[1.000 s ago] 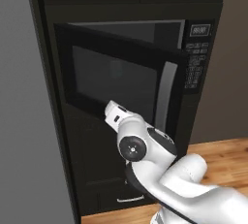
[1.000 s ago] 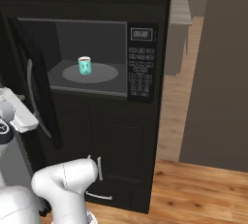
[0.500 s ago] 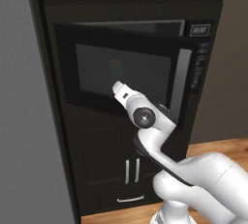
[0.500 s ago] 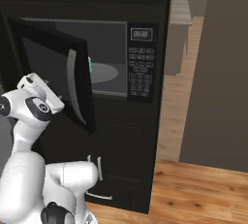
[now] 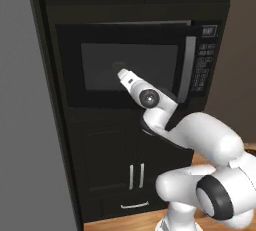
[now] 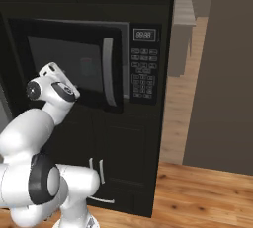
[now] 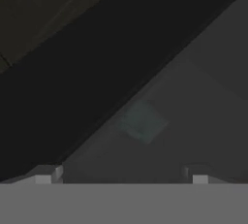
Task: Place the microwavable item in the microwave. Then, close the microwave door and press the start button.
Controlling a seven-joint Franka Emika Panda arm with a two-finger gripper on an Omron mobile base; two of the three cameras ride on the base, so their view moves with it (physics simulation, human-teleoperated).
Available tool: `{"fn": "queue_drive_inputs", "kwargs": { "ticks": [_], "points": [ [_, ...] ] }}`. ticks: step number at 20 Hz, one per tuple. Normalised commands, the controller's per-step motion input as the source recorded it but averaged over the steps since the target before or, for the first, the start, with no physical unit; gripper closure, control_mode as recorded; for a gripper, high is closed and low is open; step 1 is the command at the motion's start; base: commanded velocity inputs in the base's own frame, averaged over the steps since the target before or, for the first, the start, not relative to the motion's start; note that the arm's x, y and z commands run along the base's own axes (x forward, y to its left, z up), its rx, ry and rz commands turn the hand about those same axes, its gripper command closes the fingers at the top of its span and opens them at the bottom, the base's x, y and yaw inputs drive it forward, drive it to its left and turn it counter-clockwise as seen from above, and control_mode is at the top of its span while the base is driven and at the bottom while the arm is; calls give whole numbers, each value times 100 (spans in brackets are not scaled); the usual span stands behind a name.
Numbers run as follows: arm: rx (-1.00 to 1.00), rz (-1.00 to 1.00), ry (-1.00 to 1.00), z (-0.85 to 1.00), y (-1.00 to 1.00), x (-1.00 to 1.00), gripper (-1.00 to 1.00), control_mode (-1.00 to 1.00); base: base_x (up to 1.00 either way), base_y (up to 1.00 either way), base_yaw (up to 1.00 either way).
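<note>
End effector (image 5: 121,73): released, fingers spread wide, nothing held, its tip against the dark glass of the microwave door (image 5: 125,65). The door is still partly open; it has not latched. The teal mug (image 7: 141,121) shows faintly through the window in the hand view, inside the cavity. Recommendation: press squarely on the glass toward the silver bar handle (image 6: 107,71) until the door seats. Then back off clear of the handle before reaching across to the keypad panel (image 6: 143,79) for the start key.
</note>
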Motion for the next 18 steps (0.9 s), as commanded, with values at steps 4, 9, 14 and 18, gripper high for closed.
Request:
{"fn": "queue_drive_inputs", "kwargs": {
  "ticks": [4,9,14,18],
  "points": [
    [7,0,0,0,-2,59,-100,-100,0,0,0],
    [9,0,0,10,-2,63,-100,-100,0,0,0],
    [10,0,4,13,0,63,-100,-100,0,0,0],
    [13,0,5,27,-6,24,-100,-100,0,0,0]
  ]
}}
